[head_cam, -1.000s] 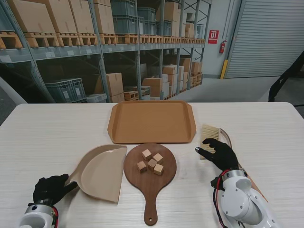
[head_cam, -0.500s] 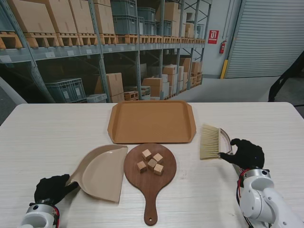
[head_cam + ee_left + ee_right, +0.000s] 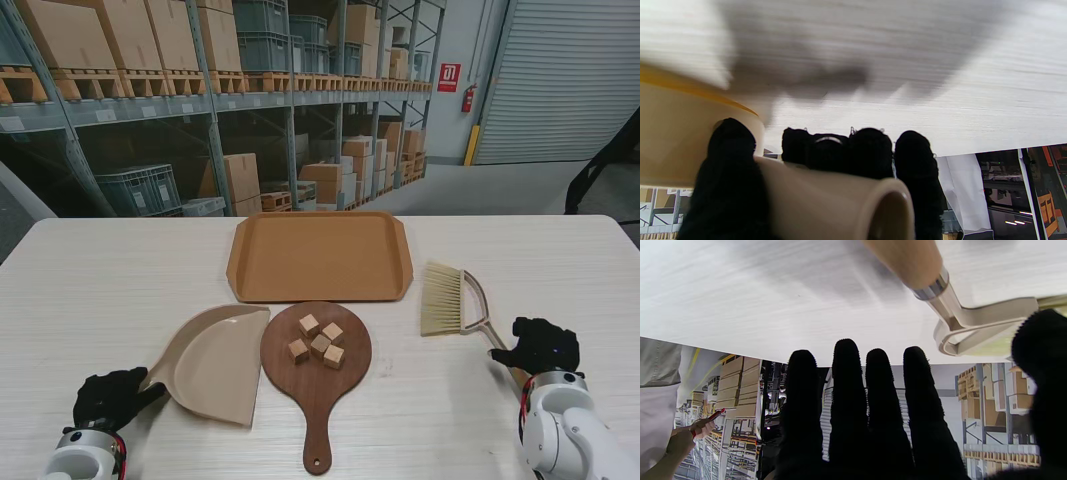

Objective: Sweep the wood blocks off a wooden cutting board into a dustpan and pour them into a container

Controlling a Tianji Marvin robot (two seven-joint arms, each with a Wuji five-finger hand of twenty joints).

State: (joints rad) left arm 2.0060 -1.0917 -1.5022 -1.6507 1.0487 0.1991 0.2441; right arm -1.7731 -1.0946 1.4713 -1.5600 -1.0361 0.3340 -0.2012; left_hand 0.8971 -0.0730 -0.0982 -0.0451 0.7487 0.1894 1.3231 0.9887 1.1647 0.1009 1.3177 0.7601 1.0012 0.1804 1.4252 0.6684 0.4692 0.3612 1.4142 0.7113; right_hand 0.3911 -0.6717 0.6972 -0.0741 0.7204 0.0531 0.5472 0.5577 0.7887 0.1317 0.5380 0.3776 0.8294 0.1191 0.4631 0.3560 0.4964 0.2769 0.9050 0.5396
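holding the dustpan (image 3: 212, 362) by its handle, our left hand (image 3: 108, 398) has its black-gloved fingers (image 3: 870, 150) wrapped round the cream tube, thumb on one side and the rest on the other. the pan lies on the worktop (image 3: 90, 290), its mouth just beside the left edge of the round wooden cutting board (image 3: 316, 362). five wood blocks (image 3: 319, 340) sit clustered on the board. farther from us lies the brown tray (image 3: 320, 256), well apart from both hands. our right hand (image 3: 540, 345) hovers over the brush (image 3: 450, 300) handle with fingers (image 3: 846, 386) straight, close side by side, thumb held apart, gripping nothing. the brush lies flat on the right, bristles pointing left, its wooden handle running under that hand.
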